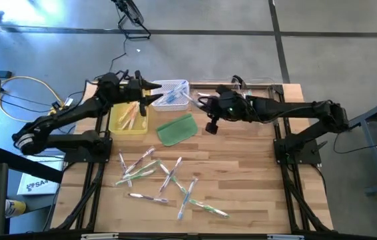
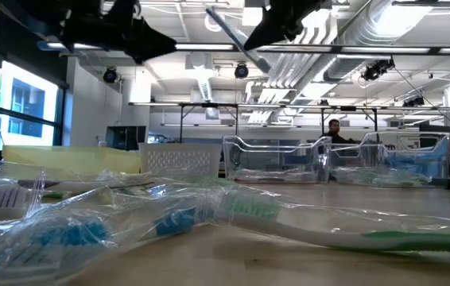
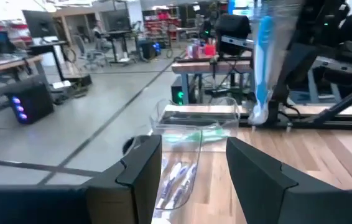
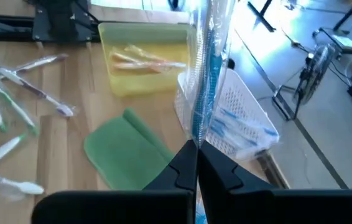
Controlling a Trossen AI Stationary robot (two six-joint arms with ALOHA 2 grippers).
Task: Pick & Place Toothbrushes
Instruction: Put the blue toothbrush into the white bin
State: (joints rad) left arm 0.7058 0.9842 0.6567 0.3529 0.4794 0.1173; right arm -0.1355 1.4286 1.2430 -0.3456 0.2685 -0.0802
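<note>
Right gripper pinched tight on a blue toothbrush in crinkly clear wrap, upper centre of the high view just right of the white mesh basket. Left gripper is parted and empty, upper left. Loose toothbrushes lie scattered lower centre on the wood table.

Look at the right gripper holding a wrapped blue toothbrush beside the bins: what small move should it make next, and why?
Probably hold it out to the left gripper and let go once that has gripped it. The right gripper is shut on a wrapped blue toothbrush, and the white basket already holds blue ones, while the yellow bin holds orange ones. The left gripper waits open nearby.
</note>
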